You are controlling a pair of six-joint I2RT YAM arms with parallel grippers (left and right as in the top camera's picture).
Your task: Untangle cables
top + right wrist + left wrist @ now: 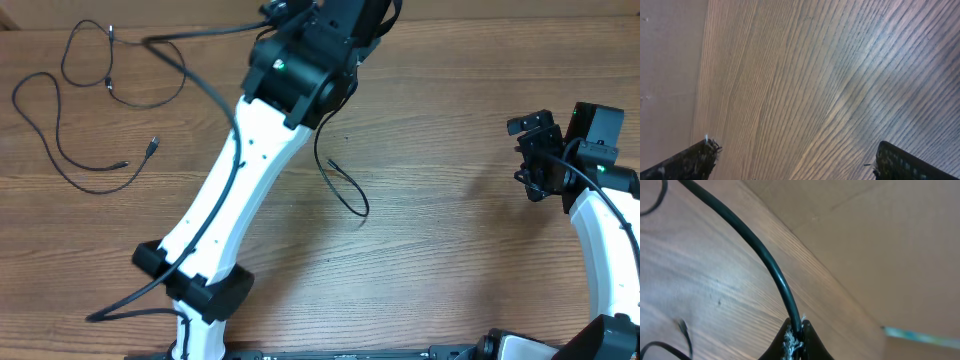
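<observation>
My left gripper [796,339] is shut on a black cable [760,250] that runs up and to the left from the jaws, lifted off the wooden table. In the overhead view the left arm reaches to the table's far edge and its fingers are hidden under the wrist. Thin black cables lie in loose loops at the far left [75,150], with plug ends near each other. The held cable [350,195] curls beside the left arm, its end also showing in the left wrist view [684,327]. My right gripper [535,160] is open and empty over bare wood [800,167].
A tan wall or board [880,240] rises behind the table's far edge, close to the left gripper. A thick black cable [200,85] runs along the left arm. The wooden table [450,250] spreads between the two arms.
</observation>
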